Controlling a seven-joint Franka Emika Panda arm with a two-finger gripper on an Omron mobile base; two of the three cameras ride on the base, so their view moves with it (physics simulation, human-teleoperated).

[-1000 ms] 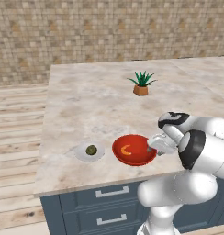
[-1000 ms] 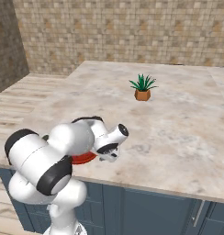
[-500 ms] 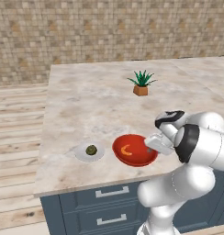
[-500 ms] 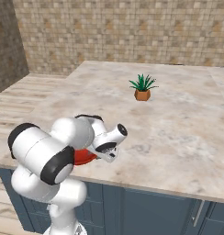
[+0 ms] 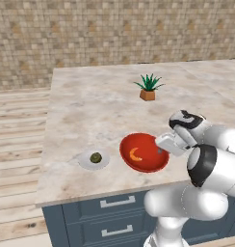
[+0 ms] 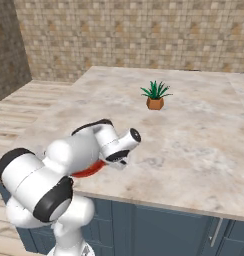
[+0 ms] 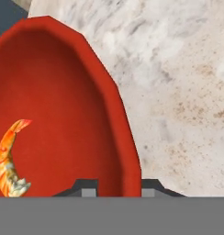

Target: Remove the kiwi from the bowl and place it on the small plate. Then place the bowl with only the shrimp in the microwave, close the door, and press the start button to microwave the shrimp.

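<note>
Gripper (image 7: 118, 189) pinches the rim of the wide glossy red bowl (image 7: 63, 114); the curved orange shrimp (image 7: 9, 160) lies inside, left of the fingertips.

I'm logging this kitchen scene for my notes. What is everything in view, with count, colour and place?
bowl: one, glossy red, near the counter's front edge
shrimp: one, orange, inside the bowl
small plate: one, pale grey-white, left of the bowl
kiwi: one, olive-green, on the small plate
potted plant: one, green in an orange pot, further back on the counter
counter: one, beige marble, over blue-grey drawers
tool: one, dark fingertips, shut on the bowl's right rim
</note>
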